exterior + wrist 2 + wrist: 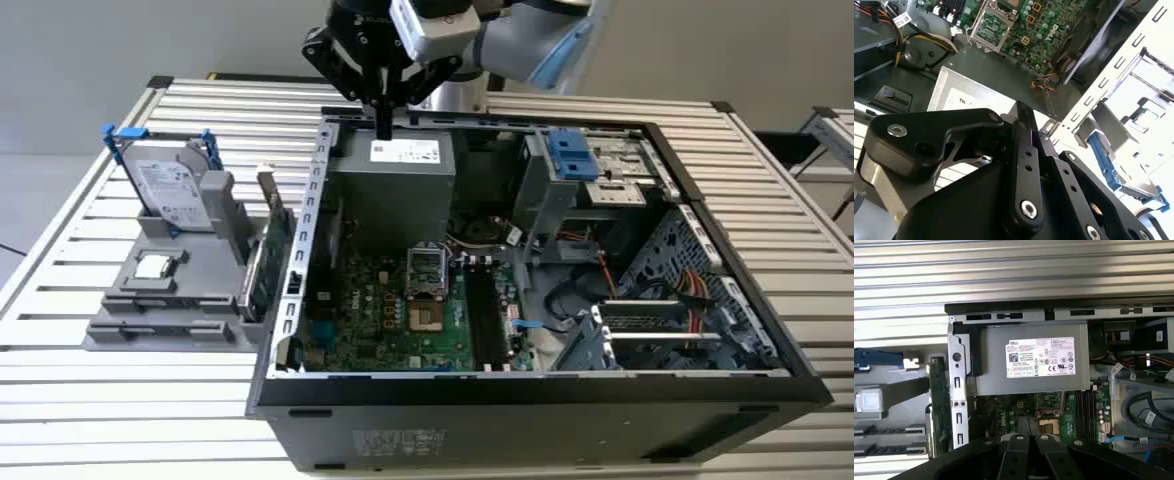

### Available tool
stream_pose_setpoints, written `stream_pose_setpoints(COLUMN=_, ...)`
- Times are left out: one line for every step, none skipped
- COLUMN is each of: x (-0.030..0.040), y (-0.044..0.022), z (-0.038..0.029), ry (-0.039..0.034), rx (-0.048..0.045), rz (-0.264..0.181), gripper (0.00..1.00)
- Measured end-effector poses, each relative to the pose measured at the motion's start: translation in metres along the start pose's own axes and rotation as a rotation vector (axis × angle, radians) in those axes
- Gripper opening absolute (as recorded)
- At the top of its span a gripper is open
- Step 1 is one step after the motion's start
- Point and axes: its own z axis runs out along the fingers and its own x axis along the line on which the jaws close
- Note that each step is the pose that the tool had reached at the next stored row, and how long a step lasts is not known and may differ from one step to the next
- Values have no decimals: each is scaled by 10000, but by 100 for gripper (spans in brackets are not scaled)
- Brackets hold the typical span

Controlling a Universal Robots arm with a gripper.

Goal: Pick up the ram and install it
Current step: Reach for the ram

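Note:
My gripper [384,126] hangs shut above the back of the open computer case [534,386], its fingers pressed together over the grey power supply [395,170]. Nothing shows between the fingers in both wrist views, where the gripper [1022,109] [1027,438] is over the power supply [1034,360]. The black motherboard slots [487,315] [1087,407] lie further in, past the processor socket [424,270]. The ram is hidden. The grey holder [160,322] outside the case has two long dark slots; whether a stick sits in them I cannot tell.
A silver hard drive [174,190] in a blue-clipped frame stands on the holder. A green circuit card [274,258] stands between the holder and the case wall. Cables and drive bays [601,165] crowd the case's side on the exterior view's right. The slatted table [120,420] surrounds it.

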Motion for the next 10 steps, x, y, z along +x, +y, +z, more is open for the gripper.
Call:
stream_pose_setpoints(x=0, y=0, z=0, ry=0, rx=0, rz=0, gripper=0)
stream_pose_setpoints(x=0, y=0, z=0, ry=0, rx=0, rz=0, gripper=0)
stream_pose_setpoints(x=0, y=0, z=0, ry=0, rx=0, rz=0, gripper=0)
stream_pose_setpoints(x=0, y=0, z=0, ry=0, rx=0, rz=0, gripper=0)
stream_pose_setpoints(x=0, y=0, z=0, ry=0, rx=-1, rz=0, gripper=0)
stream_pose_setpoints(x=0, y=0, z=0, ry=0, rx=0, rz=0, gripper=0)
stream_pose_setpoints(x=0, y=0, z=0, ry=0, rx=0, rz=0, gripper=0)
stream_pose_setpoints(x=0, y=0, z=0, ry=0, rx=0, rz=0, gripper=0)
stream_pose_setpoints(x=0, y=0, z=0, ry=0, rx=0, rz=0, gripper=0)
stream_pose_setpoints(x=0, y=0, z=0, ry=0, rx=0, rz=0, gripper=0)
